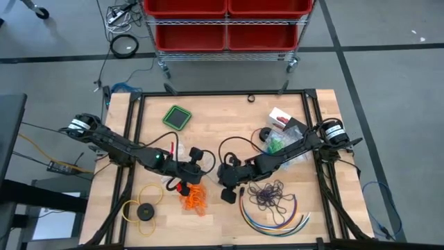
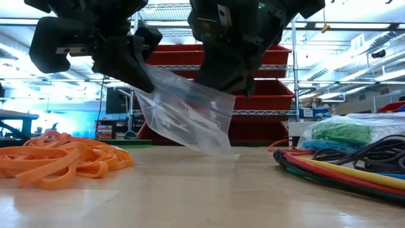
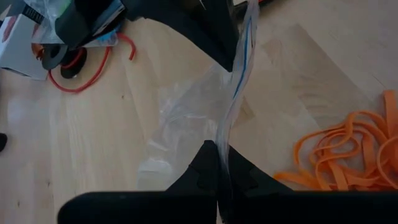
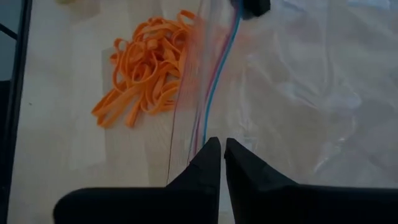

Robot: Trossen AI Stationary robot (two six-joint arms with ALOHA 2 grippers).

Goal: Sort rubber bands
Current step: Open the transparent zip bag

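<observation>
Bench [image 1: 319,111]: pale wood top, black frame rails along its sides; carries everything listed below.

Clear zip bag [image 2: 183,114]: empty as far as can be seen, held up between the two arms near the bench middle, its lower corner touching the wood. Blue and red seal lines run along the mouth in the right wrist view.

Left gripper [image 3: 219,163]: clamped on one edge of the bag's mouth, fingers together with the film pinched between them.

Right gripper [image 4: 222,149]: fingertips nearly together at the opposite lip of the bag; the film seems to lie between them, so probably gripping it.

Coloured cables [image 1: 274,217]: long curved bundle at the near right; not task goods.

Rubber bands, by bunch:
- orange [image 1: 195,200], loose heap just beside the bag, on the left arm's side;
- dark purple [image 1: 269,194], tangle near the right arm;
- green [image 2: 338,132], already bagged at the far right.

Handling note: the step appears to be opening the bag. Pull the two lips apart evenly, keeping each pinch close to the seal, so the mouth gapes towards the orange heap.
</observation>
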